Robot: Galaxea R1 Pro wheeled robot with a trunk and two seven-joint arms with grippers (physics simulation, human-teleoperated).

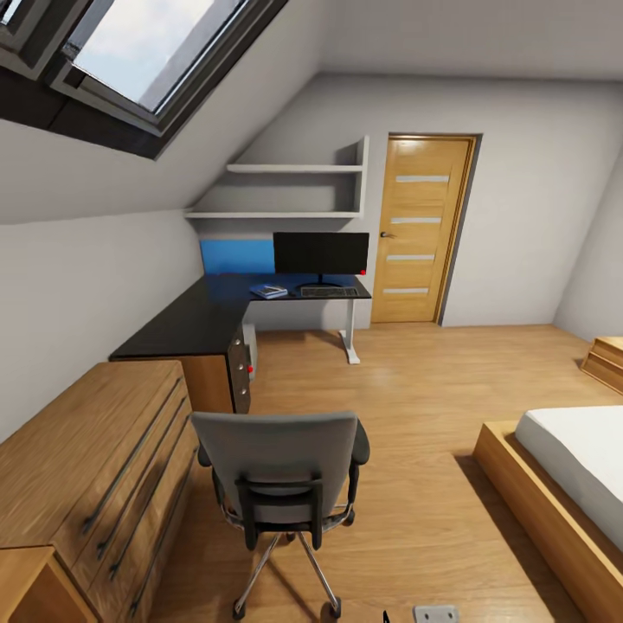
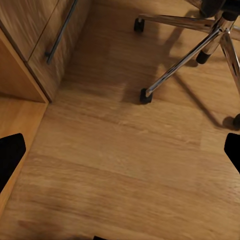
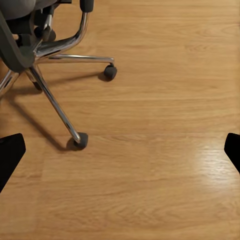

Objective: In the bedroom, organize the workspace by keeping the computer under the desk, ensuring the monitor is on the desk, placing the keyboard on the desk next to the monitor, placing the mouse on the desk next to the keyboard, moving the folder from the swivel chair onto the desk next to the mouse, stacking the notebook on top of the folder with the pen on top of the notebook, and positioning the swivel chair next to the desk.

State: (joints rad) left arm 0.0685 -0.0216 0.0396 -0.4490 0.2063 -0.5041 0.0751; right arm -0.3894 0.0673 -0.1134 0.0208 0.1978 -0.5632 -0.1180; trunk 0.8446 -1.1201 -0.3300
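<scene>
1. While the swivel chair stands on the wood floor well short of the tabletop, its grey backrest faces the camera and its seat faces the desk corner.
2. Monitor upright at the far end of the tabletop, screen facing the room, long axis along the back wall; blue back panel just beside it.
3. Keyboard lies flat in front of the monitor, long axis parallel to the screen.
4. Small stack with a blue folder rests beside the keyboard; its upper items are too small to tell.
5. Computer partly visible under the tabletop, behind the black drawer unit.
6. Wooden drawer chest sits near the chair; bed on the other side, door beyond.
7. Left tool and right tool: fingers wide apart over bare floor, chrome chair legs near.
</scene>
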